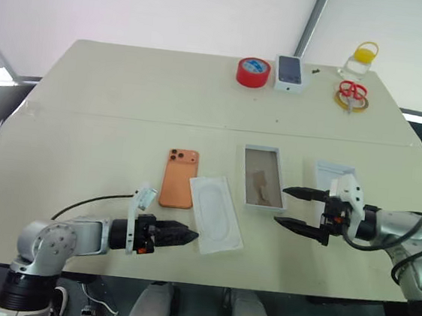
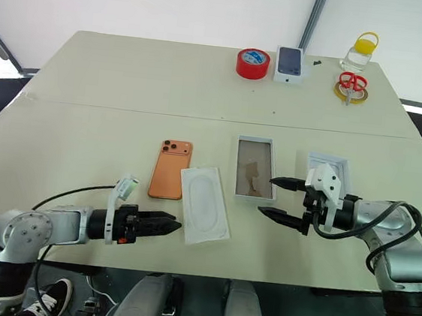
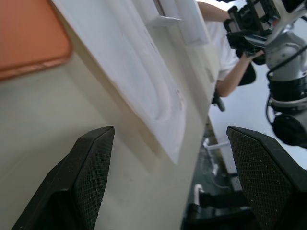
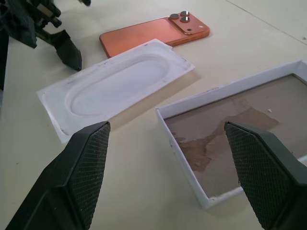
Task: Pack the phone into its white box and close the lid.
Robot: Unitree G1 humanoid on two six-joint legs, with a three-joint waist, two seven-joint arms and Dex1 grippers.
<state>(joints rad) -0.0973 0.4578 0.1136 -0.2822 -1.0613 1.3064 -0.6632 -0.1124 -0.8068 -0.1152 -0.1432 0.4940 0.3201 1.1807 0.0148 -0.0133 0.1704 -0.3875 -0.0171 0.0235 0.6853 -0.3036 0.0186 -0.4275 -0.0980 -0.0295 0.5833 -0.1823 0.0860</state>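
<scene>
The orange phone [image 1: 179,177] lies face down on the table, lenses at its far end. To its right a thin white insert sheet [image 1: 215,213] lies flat, and beyond that stands the white box [image 1: 263,177], open, its brownish floor bare. The lid [image 1: 329,173] lies right of the box, partly hidden by my right hand. My left gripper [image 1: 188,235] is open, low over the table near the front edge, pointing at the sheet's near corner. My right gripper [image 1: 283,205] is also open and holds nothing, its fingertips just off the box's near right corner.
At the far side are a red tape roll [image 1: 253,72], a small white box with a dark phone picture [image 1: 290,73], red scissors [image 1: 351,91] on a yellow ring and a yellow-capped jar [image 1: 361,59]. A person's arm [image 3: 230,72] appears beyond the table in the left wrist view.
</scene>
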